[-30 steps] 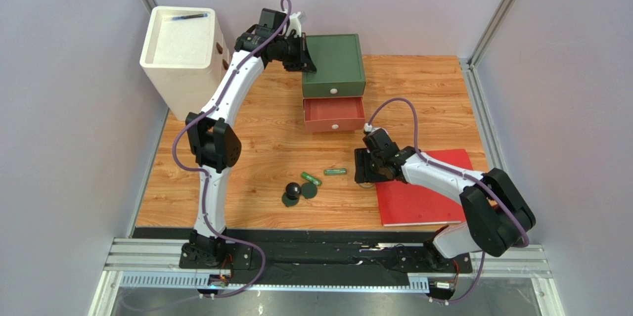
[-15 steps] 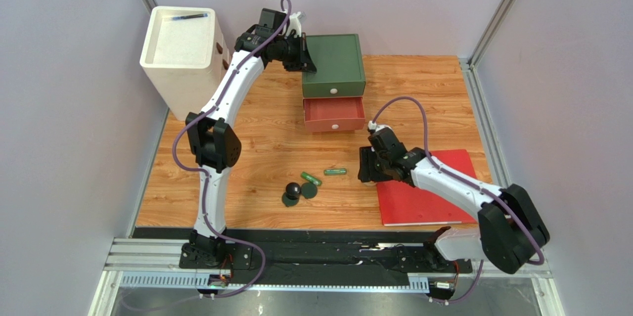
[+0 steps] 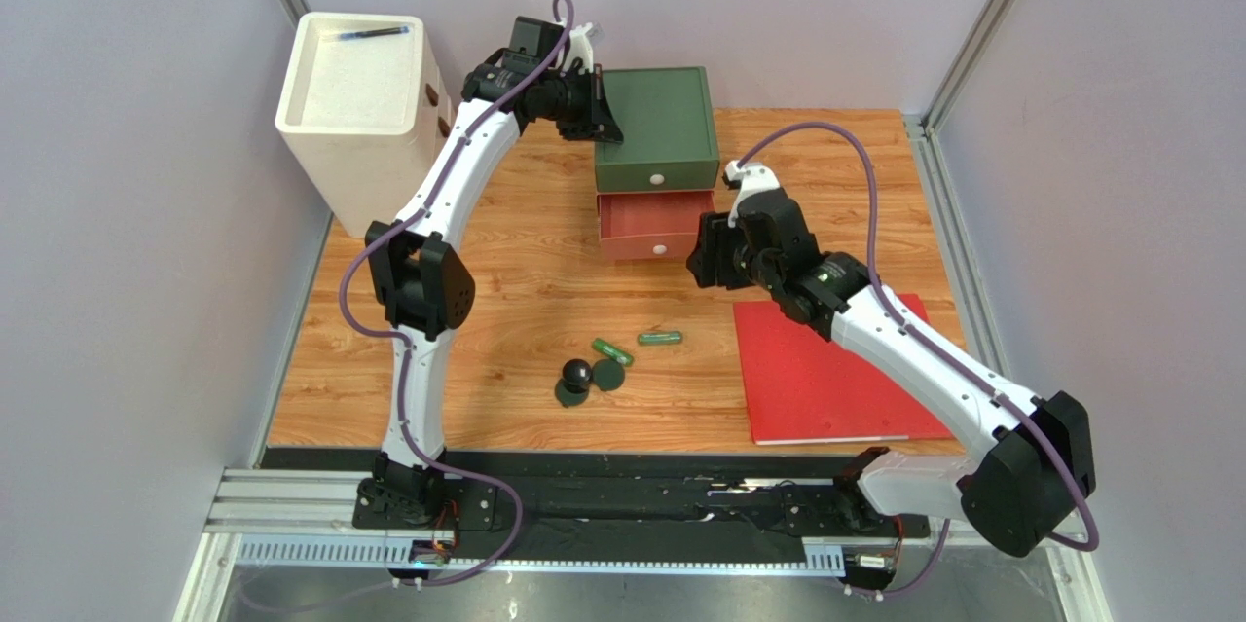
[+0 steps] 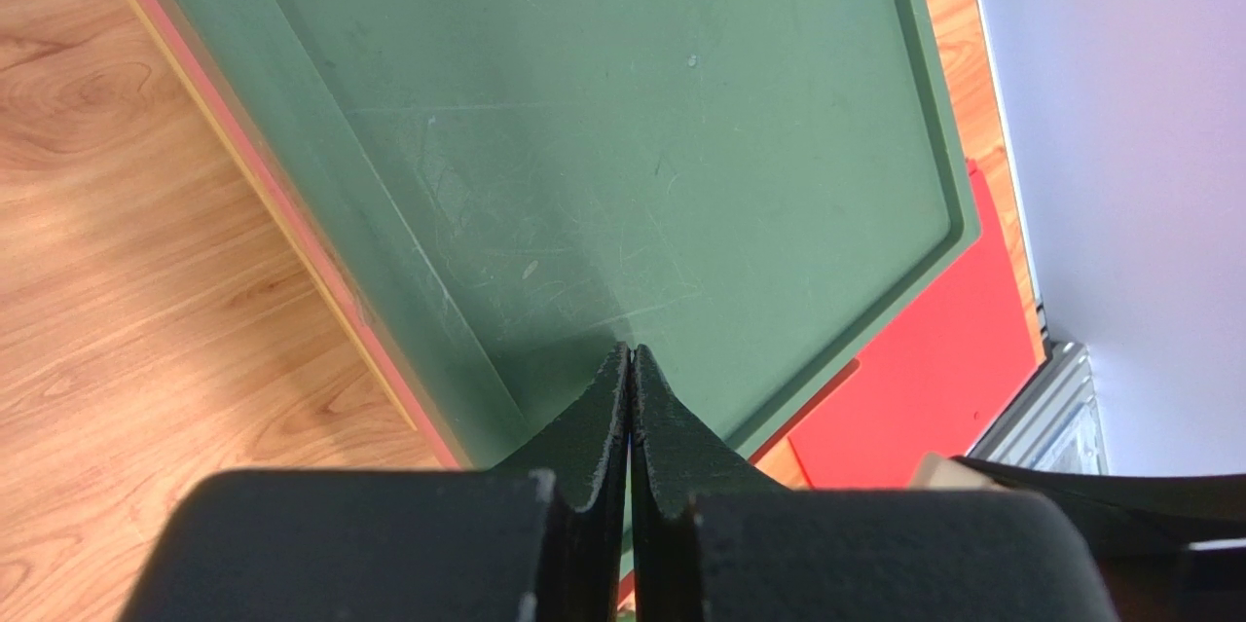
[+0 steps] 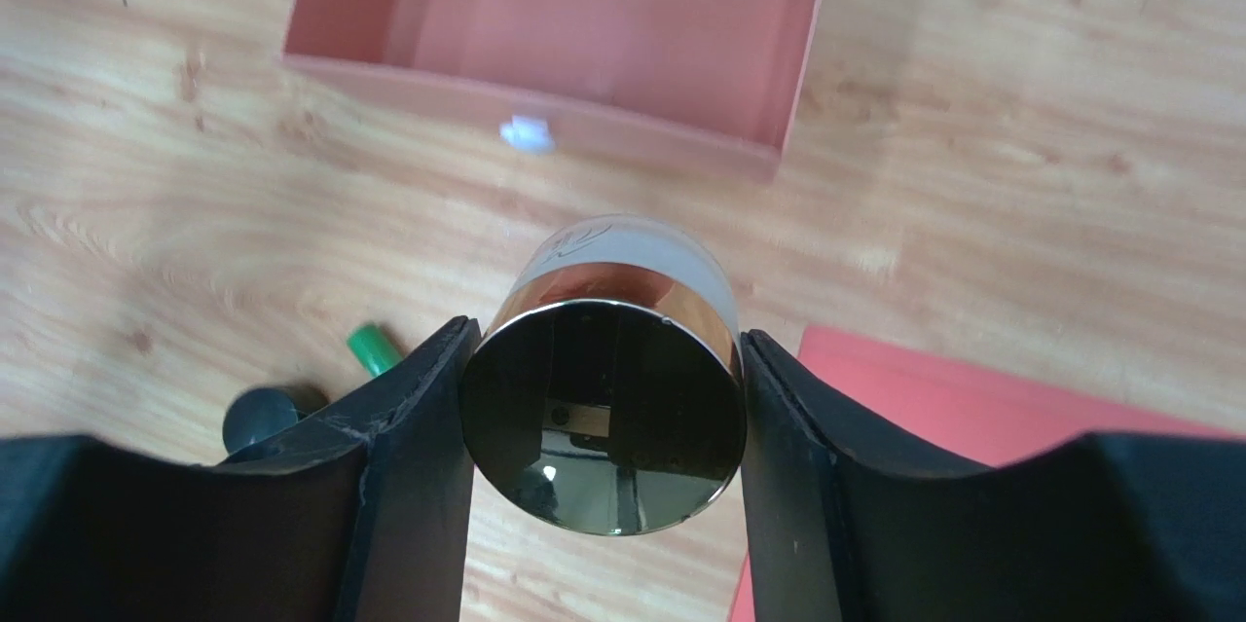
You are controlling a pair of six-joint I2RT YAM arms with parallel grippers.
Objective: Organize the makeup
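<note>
Swings up and away from the red book [image 3: 827, 374] toward the open drawer [image 3: 657, 221] with the right gripper [image 5: 603, 359], fingers clamped on a round jar [image 5: 603, 403]. Holds the jar over bare wood, just short of the drawer front. Likely needs a short reach forward, then a release. Leaves two green tubes [image 3: 660, 339], a compact [image 3: 609, 375] and a black ball [image 3: 576, 375] on the table. Keeps the left gripper [image 4: 629, 359] pinched shut, empty, over the green box [image 4: 629, 140].

- Wooden tabletop [image 3: 497, 286] — pale plank grain.
- Far side: green drawer box [image 3: 655, 126], its red drawer [image 3: 644, 225] pulled open.
- Far left corner: tall white bin [image 3: 359, 97].
- Near right: flat red book [image 3: 819, 381].
- Middle — green tube [image 3: 660, 339] alone; second green tube [image 3: 613, 352], dark green compact [image 3: 609, 374] and black ball [image 3: 575, 381] clustered together.
</note>
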